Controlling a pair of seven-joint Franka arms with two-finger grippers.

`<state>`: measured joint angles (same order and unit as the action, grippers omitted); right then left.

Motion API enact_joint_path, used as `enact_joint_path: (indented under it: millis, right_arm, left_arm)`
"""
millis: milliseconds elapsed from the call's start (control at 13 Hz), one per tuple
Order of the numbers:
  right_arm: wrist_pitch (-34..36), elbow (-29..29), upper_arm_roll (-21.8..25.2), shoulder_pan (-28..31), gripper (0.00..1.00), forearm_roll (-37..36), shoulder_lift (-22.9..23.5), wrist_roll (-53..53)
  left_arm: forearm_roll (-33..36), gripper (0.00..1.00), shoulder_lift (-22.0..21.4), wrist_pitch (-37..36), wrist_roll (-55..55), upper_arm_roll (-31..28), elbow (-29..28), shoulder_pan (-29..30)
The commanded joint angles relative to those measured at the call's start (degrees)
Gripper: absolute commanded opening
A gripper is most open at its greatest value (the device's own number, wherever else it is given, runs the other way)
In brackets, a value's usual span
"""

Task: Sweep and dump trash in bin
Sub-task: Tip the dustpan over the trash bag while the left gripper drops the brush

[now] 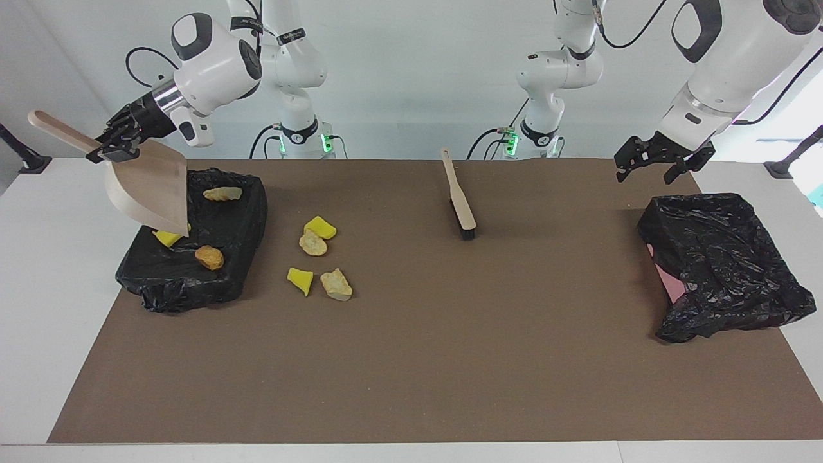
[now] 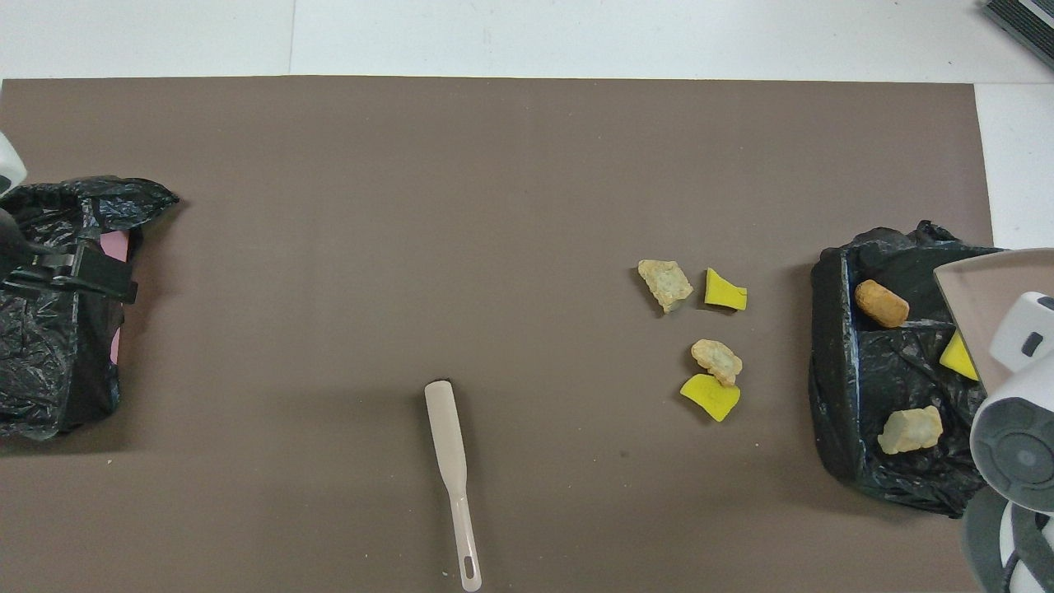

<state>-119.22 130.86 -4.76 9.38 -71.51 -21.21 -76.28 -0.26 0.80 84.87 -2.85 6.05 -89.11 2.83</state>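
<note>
- You have two black-bag-lined bins on the table (image 1: pixel 411 386), one at each arm's end.
- The bin at the right arm's end (image 1: pixel 193 270) holds three pieces of trash: an orange-brown lump (image 1: pixel 209 257), a pale bread-like lump (image 1: pixel 222 193) and a yellow wedge (image 1: pixel 168 238) partly under the dustpan's lip.
- The bin at the left arm's end (image 1: pixel 720 263) shows only crumpled black bag with a pink patch; you cannot see anything inside it.
- Four pieces of trash lie on the table just beside the right arm's bin, toward the brush: two yellow wedges (image 1: pixel 320 227) (image 1: pixel 300 280) and two tan lumps (image 1: pixel 313 243) (image 1: pixel 336 284). That makes seven pieces in all.
- Your right gripper (image 1: pixel 110 149) is clenched on the handle of the one beige dustpan (image 1: pixel 151 190), which is tilted steeply, lip down, over that bin.
- Your left gripper (image 1: pixel 652 164) is spread wide, holding nothing, over the other bin's edge nearest the brush.
- One brush (image 1: pixel 459 202) lies flat on the table between the bins.
</note>
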Motion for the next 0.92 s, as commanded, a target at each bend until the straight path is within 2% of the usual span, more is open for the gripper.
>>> enact_joint_path:
  millis: [0, 231, 385, 538, 692, 846]
  right_arm:
    - [3.71, -9.10, -1.64, -0.06, 0.00, 8.72, 6.95, -0.89]
    - [8.72, -19.56, -2.62, 0.03, 0.00, 29.34, 14.69, 0.07]
    - [10.49, -21.43, -3.14, -2.41, 0.00, 32.49, 15.84, 5.23]
    - [11.89, -21.87, -3.67, -6.98, 0.00, 35.89, 19.00, 20.39]
    - [13.13, -25.98, -3.67, -12.60, 0.00, 38.54, 25.13, 33.15]
    - [13.31, -32.30, -3.85, -15.51, 0.00, 42.75, 31.11, 46.43]
  left_arm:
    - [0.78, 1.00, -1.06, -0.94, -0.58, 0.45, -0.19, 1.12]
    - [0.78, 1.00, -1.15, -0.58, -0.14, 0.37, -0.18, 0.86]
    - [0.35, 1.00, -1.24, -0.24, 0.03, 0.28, -0.09, 1.03]
    - [0.17, 1.00, -1.15, 3.35, 0.12, 0.36, -0.09, 0.94]
    - [-1.66, 1.00, -1.50, 3.81, -0.05, 0.10, -0.18, 1.03]
    - [-1.68, 1.00, -2.29, 3.38, -1.01, 0.19, -0.80, 0.68]
